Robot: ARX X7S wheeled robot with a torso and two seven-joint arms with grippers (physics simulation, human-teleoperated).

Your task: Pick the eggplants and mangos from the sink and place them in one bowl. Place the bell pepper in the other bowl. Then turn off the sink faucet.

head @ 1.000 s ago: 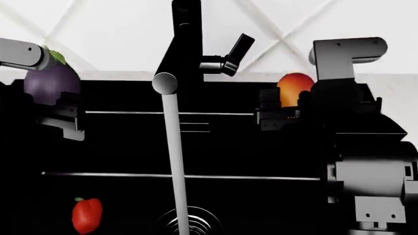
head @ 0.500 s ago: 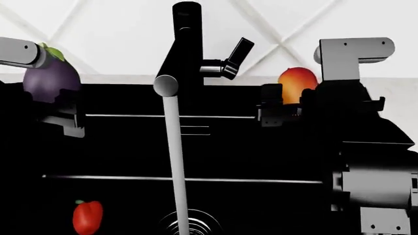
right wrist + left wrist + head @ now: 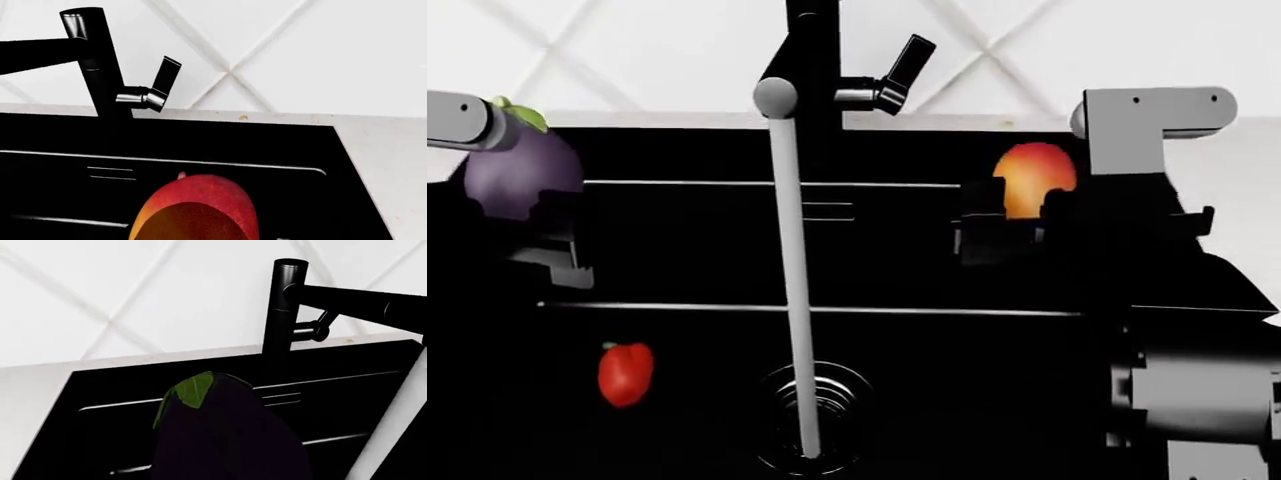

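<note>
My left gripper (image 3: pixel 537 208) is shut on a dark purple eggplant (image 3: pixel 521 170) with a green cap, held above the left side of the black sink (image 3: pixel 681 250). In the left wrist view the eggplant (image 3: pixel 223 435) fills the space at the jaws. Over the sink's right side, my right gripper (image 3: pixel 1014 212) is shut on an orange-red mango (image 3: pixel 1034 178), which looms large in the right wrist view (image 3: pixel 197 210). A red bell pepper (image 3: pixel 626 373) lies on the sink floor at the left. The faucet (image 3: pixel 811 60) stands at the back, and a pale stream (image 3: pixel 794 300) runs from it to the drain (image 3: pixel 814 405). No bowl shows.
The faucet's lever handle (image 3: pixel 901 72) sticks out to the right of its black column. Pale countertop (image 3: pixel 393 165) borders the sink on the right, and a white tiled wall (image 3: pixel 641 50) rises behind it. My right arm's bulky body (image 3: pixel 1188 340) covers the sink's right part.
In the head view the sink, faucet and bell pepper have slid upward, so more of the drain shows. Both grippers keep their fruit at nearly the same spots in the picture.
</note>
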